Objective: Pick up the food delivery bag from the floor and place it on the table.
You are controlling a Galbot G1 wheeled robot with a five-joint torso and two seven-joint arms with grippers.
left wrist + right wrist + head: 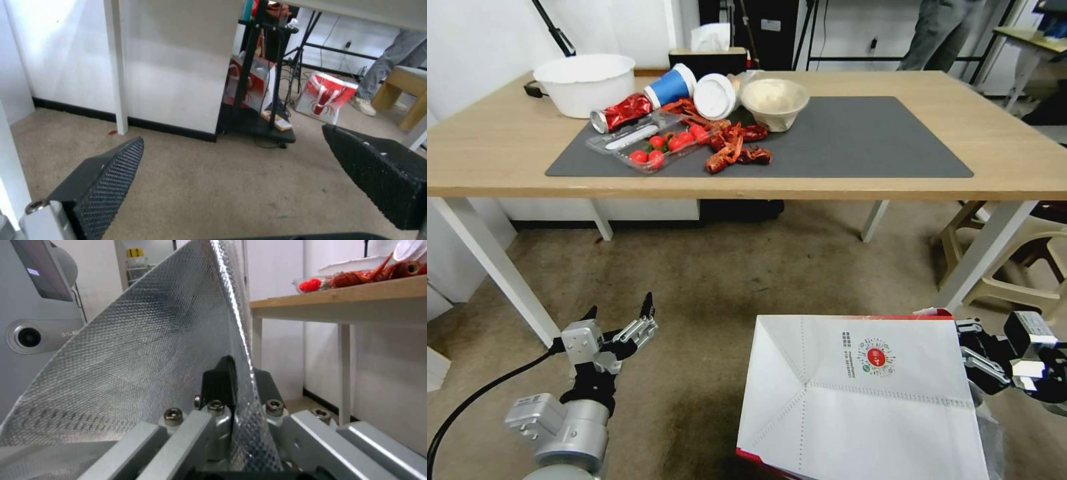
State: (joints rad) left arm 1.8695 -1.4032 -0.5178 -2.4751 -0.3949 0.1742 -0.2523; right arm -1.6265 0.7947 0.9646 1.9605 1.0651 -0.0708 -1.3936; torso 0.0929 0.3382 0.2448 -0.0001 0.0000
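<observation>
Right gripper clamped on the bag's edge, left gripper open over the carpet

Firstly, the head view. A large boxy food delivery bag [864, 393] of stiff white paper fills the lower right of the frame, showing creased fold lines, a small round red logo and a thin red edge along its top and lower left corner. At its right edge the right gripper [968, 357], black and silver metal, is closed onto the bag's wall. In the lower left the left gripper [619, 319] hangs over the floor [727, 287], its two dark fingers spread wide with nothing between them. The floor is beige-brown carpet, worn, with dark stains. Across the upper half runs the table [507, 143], a long light-wood top on white legs, with a dark grey mat [854, 140]. On the mat's left part lie red crayfish [734, 143], a clear tray of cherry tomatoes [657, 143] and a pale bowl [775, 101]; a white tub [586, 83] stands at the upper left.

Next, the left wrist view. Two black fingers [106, 176] with a dotted grip texture stand far apart over bare carpet, a white table leg [116, 66] and white wall behind.

Lastly, the right wrist view. Embossed silver foil lining [146, 350] rises as a tall triangular sheet across the left and centre; its edge is pinched between two black fingers [222, 380] shut tight above bolted metal brackets. The wooden table edge sits upper right.
</observation>
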